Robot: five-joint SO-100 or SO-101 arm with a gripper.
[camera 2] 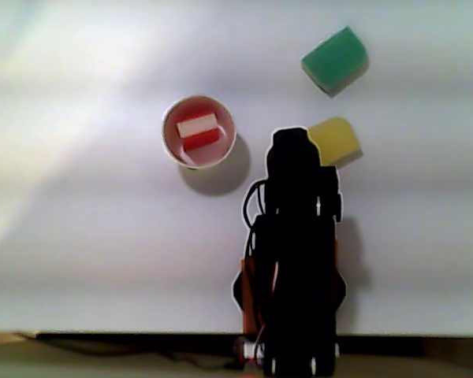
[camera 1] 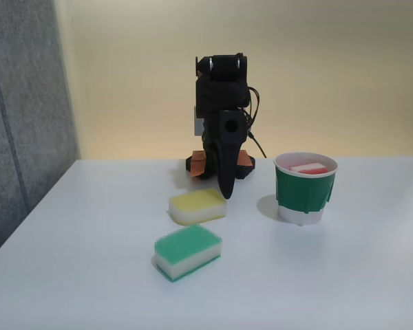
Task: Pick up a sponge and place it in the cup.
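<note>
A white surface [camera 1: 89,275] runs back to a pale yellow wall, with a grey panel at the left of the fixed view. At right of centre stands the green paper cup [camera 1: 304,194], the red-and-white sponge [camera 1: 308,168] lying inside it. The black arm's gripper [camera 1: 227,192] points down at centre frame, holding nothing; whether its jaws are parted cannot be told. Just beside its tip lies the yellow-topped sponge [camera 1: 197,206], with the green-topped sponge [camera 1: 188,251] lower in the frame
</note>
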